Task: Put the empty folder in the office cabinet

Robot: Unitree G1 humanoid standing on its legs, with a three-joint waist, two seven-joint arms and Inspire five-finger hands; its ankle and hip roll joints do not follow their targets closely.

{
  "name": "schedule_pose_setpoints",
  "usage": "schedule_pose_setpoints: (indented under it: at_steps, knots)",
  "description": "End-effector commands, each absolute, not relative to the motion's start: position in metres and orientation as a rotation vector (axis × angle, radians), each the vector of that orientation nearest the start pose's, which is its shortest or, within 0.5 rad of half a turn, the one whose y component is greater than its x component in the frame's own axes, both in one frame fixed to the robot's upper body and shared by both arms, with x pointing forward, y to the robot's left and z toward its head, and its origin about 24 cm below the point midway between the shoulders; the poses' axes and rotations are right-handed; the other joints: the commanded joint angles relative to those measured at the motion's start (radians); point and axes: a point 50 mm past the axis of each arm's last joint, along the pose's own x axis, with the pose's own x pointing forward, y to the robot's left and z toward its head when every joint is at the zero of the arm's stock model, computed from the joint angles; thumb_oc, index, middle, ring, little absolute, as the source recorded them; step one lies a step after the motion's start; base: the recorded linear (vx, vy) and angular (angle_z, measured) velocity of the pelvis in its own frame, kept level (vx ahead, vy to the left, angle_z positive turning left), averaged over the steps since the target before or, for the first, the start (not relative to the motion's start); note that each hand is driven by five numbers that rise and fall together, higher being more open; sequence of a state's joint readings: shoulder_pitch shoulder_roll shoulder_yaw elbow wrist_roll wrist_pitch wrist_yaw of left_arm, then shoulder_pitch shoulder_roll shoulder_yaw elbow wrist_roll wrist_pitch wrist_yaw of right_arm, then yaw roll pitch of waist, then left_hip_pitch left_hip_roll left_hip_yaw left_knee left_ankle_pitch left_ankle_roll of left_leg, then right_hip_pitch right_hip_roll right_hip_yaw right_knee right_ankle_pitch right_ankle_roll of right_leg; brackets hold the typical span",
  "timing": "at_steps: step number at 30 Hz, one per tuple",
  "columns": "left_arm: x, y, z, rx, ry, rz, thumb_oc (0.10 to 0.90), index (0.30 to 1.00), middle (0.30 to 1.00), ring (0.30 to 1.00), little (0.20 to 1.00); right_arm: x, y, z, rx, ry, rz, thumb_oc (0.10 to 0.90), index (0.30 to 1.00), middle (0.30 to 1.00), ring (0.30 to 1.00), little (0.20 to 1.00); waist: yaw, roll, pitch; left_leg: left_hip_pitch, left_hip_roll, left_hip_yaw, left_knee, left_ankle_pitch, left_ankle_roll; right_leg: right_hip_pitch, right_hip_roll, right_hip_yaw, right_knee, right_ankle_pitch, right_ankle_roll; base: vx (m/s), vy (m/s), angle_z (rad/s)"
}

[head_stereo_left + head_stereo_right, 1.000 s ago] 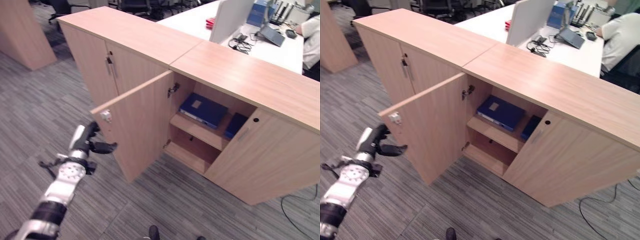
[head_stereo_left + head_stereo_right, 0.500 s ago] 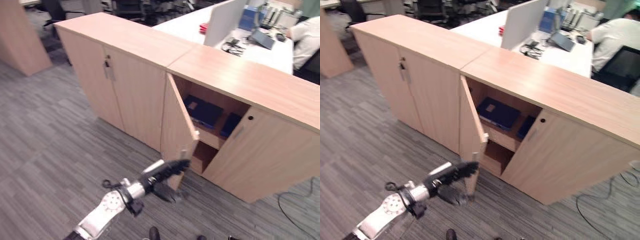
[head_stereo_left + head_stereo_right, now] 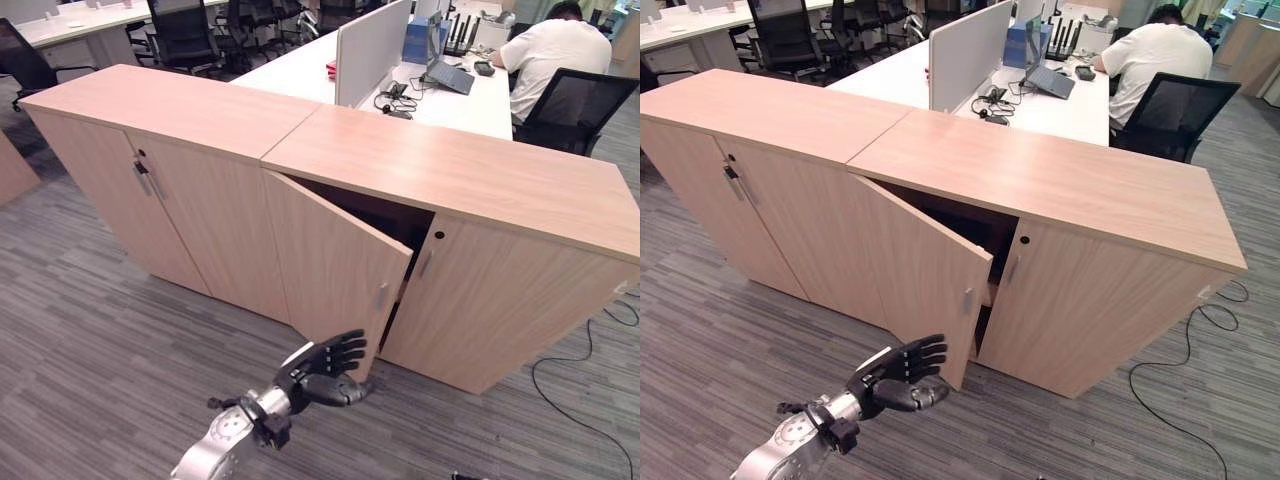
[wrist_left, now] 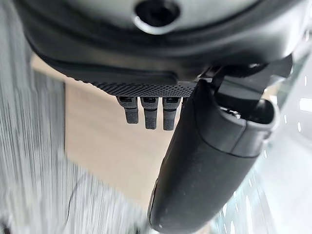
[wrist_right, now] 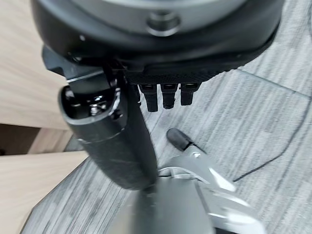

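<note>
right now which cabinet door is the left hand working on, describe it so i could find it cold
Find the long run of low wooden cabinets in front of the white desks. The door is in the right-hand cabinet, its left one, with the left hand open at its lower corner. It alone stands ajar; the doors beside it are shut.

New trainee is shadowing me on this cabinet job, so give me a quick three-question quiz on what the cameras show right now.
1. True or false: the cabinet door nearest the left hand is fully closed.
2. Multiple choice: the left hand's fingers are A) curled round the door's handle, B) spread straight at the door's lower edge, C) holding a folder.
3. Fill in: behind the cabinet, a person sits at a ____.

Key: 1. false, it stands partly ajar. 2. B. 3. desk.
</note>
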State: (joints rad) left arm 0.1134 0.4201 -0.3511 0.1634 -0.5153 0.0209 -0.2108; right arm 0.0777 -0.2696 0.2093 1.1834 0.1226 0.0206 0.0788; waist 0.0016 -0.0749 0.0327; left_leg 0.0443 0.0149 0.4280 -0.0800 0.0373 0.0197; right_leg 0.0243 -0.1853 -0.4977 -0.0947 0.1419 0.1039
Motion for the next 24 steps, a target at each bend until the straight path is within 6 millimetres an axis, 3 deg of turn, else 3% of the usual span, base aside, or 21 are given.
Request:
schedule_pose_setpoints:
  at_steps: [1,5,7,8,9,10,14,16,17,20,21,22,23,24]
  knots:
    - [0.224,0.167,-0.018,0.077,0.256,-0.359,0.800,0.900,0.900,0.900,0.900,0.052,-0.234,-0.167,-0.152,1.338,-0.021,0.800,0.900,0.900,0.900,0.900,0.007,0.011,0.016,0.063,0.032,-0.090,-0.004,-0.135,-0.049,0.020,0.034,-0.012,0.013,-0.124,0.037,0.10,-0.208,-0.18]
    - [0.200,0.206,-0.075,0.097,0.543,-0.168,0.800,0.900,0.900,0.900,0.900,0.050,-0.249,-0.164,-0.169,1.350,-0.065,0.800,0.900,0.900,0.900,0.900,-0.012,0.012,0.006,0.081,0.063,-0.056,0.014,-0.134,-0.068,0.023,0.069,0.022,0.012,-0.152,0.016,0.08,-0.158,-0.26]
    - [0.175,0.224,-0.106,0.074,0.728,-0.063,0.800,0.900,0.900,0.900,0.900,0.051,-0.253,-0.163,-0.167,1.353,-0.077,0.800,0.900,0.900,0.900,0.900,-0.023,0.009,0.002,0.084,0.083,-0.034,0.043,-0.142,-0.078,0.024,0.087,0.045,0.014,-0.164,0.001,0.05,-0.131,-0.21]
    - [0.176,0.224,-0.106,0.073,0.727,-0.063,0.800,0.900,0.900,0.900,0.900,0.052,-0.253,-0.163,-0.167,1.352,-0.077,0.800,0.900,0.900,0.900,0.900,-0.022,0.010,0.003,0.084,0.084,-0.033,0.045,-0.143,-0.079,0.024,0.088,0.046,0.014,-0.165,0.000,0.04,-0.110,-0.33]
    - [0.163,0.231,-0.120,0.020,0.815,0.017,0.800,0.900,0.900,0.900,0.900,0.051,-0.254,-0.163,-0.163,1.360,-0.083,0.800,0.900,0.900,0.900,0.900,-0.026,0.008,0.001,0.085,0.097,-0.024,0.062,-0.148,-0.084,0.024,0.099,0.054,0.017,-0.174,-0.008,0.06,-0.180,-0.36]
    - [0.133,0.246,-0.139,-0.040,0.968,0.137,0.800,0.900,0.900,0.900,0.900,0.054,-0.254,-0.163,-0.165,1.357,-0.083,0.800,0.900,0.900,0.900,0.900,-0.033,0.001,-0.001,0.084,0.120,-0.008,0.104,-0.157,-0.093,0.026,0.117,0.075,0.023,-0.190,-0.021,0.08,-0.238,-0.26]
    - [0.078,0.269,-0.154,-0.006,1.197,0.239,0.800,0.900,0.900,0.900,0.900,0.062,-0.260,-0.161,-0.180,1.346,-0.079,0.800,0.900,0.900,0.900,0.900,-0.032,-0.021,0.009,0.060,0.172,0.000,0.275,-0.188,-0.096,0.040,0.151,0.129,0.042,-0.224,-0.053,0.06,-0.197,-0.52]
    - [0.062,0.273,-0.156,-0.044,1.230,0.300,0.800,0.900,0.900,0.900,0.900,0.061,-0.265,-0.159,-0.183,1.349,-0.095,0.800,0.900,0.900,0.900,0.900,-0.012,-0.022,0.025,0.022,0.194,-0.048,0.384,-0.168,-0.098,0.047,0.171,0.153,0.047,-0.236,-0.070,0.03,-0.156,-0.53]
    - [0.052,0.275,-0.157,-0.063,1.236,0.354,0.800,0.900,0.900,0.900,0.900,0.059,-0.268,-0.159,-0.180,1.351,-0.104,0.800,0.900,0.900,0.900,0.900,0.012,-0.023,0.040,-0.027,0.174,-0.129,0.426,-0.140,-0.093,0.052,0.179,0.166,0.049,-0.245,-0.078,0.01,-0.101,-0.66]
    - [0.050,0.275,-0.157,-0.099,1.223,0.393,0.800,0.900,0.900,0.900,0.900,0.057,-0.269,-0.158,-0.177,1.353,-0.118,0.800,0.900,0.900,0.900,0.900,0.028,-0.028,0.051,-0.083,0.144,-0.191,0.449,-0.150,-0.085,0.052,0.174,0.168,0.051,-0.246,-0.079,-0.01,-0.046,-0.33]
    - [0.045,0.275,-0.157,-0.137,1.224,0.435,0.800,0.900,0.900,0.900,0.900,0.055,-0.269,-0.159,-0.173,1.356,-0.124,0.800,0.900,0.900,0.900,0.900,0.041,-0.033,0.062,-0.117,0.113,-0.233,0.441,-0.167,-0.077,0.055,0.169,0.171,0.052,-0.249,-0.076,-0.07,-0.012,-0.17]
    - [0.038,0.274,-0.159,-0.192,1.223,0.486,0.800,0.900,0.900,0.900,0.900,0.050,-0.269,-0.159,-0.164,1.367,-0.133,0.800,0.900,0.900,0.900,0.900,0.059,-0.047,0.080,-0.189,0.053,-0.284,0.412,-0.167,-0.060,0.044,0.152,0.166,0.055,-0.237,-0.076,-0.07,-0.013,-0.12]
    - [0.038,0.274,-0.159,-0.192,1.223,0.486,0.800,0.900,0.900,0.900,0.900,0.050,-0.269,-0.159,-0.164,1.367,-0.133,0.800,0.900,0.900,0.900,0.900,0.058,-0.047,0.079,-0.190,0.052,-0.284,0.411,-0.167,-0.059,0.043,0.151,0.165,0.055,-0.237,-0.075,-0.09,0.011,0.08]
    - [0.036,0.273,-0.159,-0.201,1.220,0.504,0.800,0.900,0.900,0.900,0.900,0.049,-0.268,-0.160,-0.182,1.373,-0.116,0.800,0.900,0.900,0.900,0.900,0.074,-0.045,0.095,-0.229,0.009,-0.336,0.401,-0.157,-0.063,0.038,0.155,0.182,0.061,-0.232,-0.072,0.00,0.000,0.00]
